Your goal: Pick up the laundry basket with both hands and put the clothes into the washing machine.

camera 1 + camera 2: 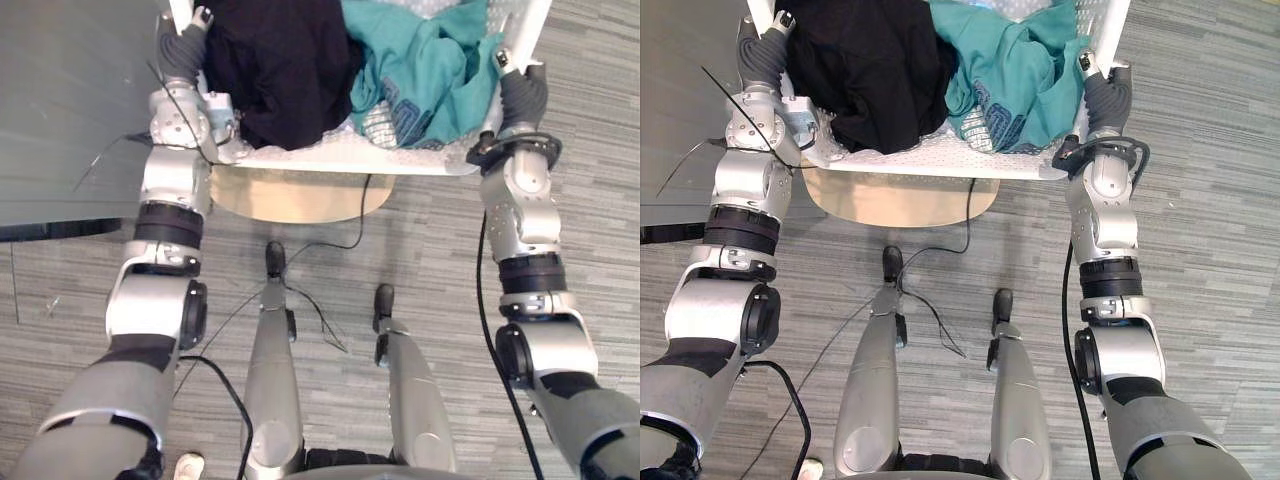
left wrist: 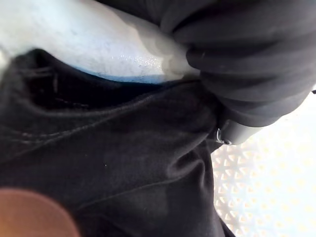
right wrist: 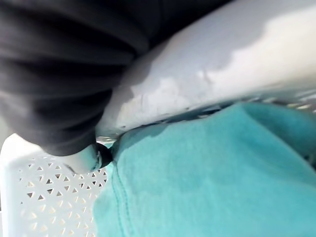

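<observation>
The laundry basket is cut off at the top edge, its far end unseen. A pale wooden surface is largely hidden beneath it.

In the white perforated plastic laundry basket, the black cloth garment lies left and the teal cloth garment right, touching each other. The left hand is at the basket's left rim and the right hand at its right rim. A round light wooden top shows under the basket's near edge.

Grey striped carpet floor, round pale wooden top, smooth grey surface left.
</observation>
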You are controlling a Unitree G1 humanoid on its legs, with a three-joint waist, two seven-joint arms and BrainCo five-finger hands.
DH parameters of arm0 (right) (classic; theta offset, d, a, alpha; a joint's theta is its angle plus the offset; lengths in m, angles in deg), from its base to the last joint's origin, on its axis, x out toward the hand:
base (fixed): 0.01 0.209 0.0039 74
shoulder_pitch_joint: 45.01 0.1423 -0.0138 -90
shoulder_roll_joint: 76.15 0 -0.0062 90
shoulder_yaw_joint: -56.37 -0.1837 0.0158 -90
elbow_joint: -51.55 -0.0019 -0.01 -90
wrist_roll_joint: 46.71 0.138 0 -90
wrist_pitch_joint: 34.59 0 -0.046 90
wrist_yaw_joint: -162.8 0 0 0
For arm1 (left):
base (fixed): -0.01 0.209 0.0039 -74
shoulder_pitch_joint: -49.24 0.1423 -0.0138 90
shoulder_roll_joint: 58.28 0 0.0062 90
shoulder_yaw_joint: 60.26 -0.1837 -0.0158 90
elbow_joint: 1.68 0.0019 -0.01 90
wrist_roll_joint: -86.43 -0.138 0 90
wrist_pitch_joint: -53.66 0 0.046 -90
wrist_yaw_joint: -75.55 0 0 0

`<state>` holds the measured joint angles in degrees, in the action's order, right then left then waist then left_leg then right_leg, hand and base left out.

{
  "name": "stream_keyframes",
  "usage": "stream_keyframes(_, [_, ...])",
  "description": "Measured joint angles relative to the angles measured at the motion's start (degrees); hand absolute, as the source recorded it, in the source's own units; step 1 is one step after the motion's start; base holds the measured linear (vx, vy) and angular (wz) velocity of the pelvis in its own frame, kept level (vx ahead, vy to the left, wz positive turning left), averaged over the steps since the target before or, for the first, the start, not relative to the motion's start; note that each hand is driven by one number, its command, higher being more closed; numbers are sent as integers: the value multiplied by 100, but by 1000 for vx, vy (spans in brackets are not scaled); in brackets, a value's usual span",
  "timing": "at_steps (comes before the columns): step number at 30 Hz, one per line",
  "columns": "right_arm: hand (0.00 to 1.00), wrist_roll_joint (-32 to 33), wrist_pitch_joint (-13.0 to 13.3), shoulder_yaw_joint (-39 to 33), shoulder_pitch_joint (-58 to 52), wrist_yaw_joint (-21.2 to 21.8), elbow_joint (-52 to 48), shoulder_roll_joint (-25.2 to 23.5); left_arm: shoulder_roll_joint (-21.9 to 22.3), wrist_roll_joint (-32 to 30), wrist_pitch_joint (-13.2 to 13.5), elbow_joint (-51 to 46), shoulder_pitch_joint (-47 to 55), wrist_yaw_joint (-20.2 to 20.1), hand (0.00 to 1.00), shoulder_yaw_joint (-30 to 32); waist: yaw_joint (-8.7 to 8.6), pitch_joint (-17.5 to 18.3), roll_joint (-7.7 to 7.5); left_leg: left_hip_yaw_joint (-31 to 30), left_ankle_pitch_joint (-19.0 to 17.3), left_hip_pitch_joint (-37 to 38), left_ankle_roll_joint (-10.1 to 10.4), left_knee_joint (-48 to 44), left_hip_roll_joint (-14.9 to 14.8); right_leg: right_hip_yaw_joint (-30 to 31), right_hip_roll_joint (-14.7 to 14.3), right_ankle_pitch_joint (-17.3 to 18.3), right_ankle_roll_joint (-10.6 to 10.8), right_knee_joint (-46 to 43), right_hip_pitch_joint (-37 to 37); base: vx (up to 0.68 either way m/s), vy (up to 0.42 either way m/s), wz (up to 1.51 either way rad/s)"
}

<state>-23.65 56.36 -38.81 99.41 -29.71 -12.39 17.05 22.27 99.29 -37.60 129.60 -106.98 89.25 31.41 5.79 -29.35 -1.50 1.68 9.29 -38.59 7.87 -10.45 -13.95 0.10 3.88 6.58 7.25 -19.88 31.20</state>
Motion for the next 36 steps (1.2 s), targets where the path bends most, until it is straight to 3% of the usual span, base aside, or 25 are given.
stream_keyframes(6, [100,538,-28,479,-15,280,12,420,-266,2,-84,191,-240,-204,100,-163,10,0,0,40,51,0,48,54,-32,-29,-38,-1,-1,0,11,46,-9,0])
stream_keyframes(10, [100,930,-24,701,34,644,285,634,-534,-14,-103,412,-717,-395,100,-458,115,0,-1,73,51,5,49,54,-146,-90,-135,-44,-64,0,18,7,-16,-7])
stream_keyframes(17, [100,1300,-140,1219,453,955,1069,710,-773,-249,-113,903,-911,-650,100,-612,114,0,-1,92,169,-2,111,213,-217,-149,-213,-65,-97,0,100,-4,-9,-3])
stream_keyframes(26, [100,1355,-232,1869,926,1178,1343,857,-1151,-456,-140,1067,-1034,-883,100,-612,113,0,-1,131,339,-58,133,431,-315,-198,-309,-118,-175,100,233,-18,-4,-4])
stream_keyframes(36, [100,1360,-233,1985,1167,1276,1565,967,-1172,-522,-215,1165,-1138,-987,100,-602,117,-13,-25,11,359,-245,102,352,-307,-406,-293,-163,-238,245,234,6,6,2])
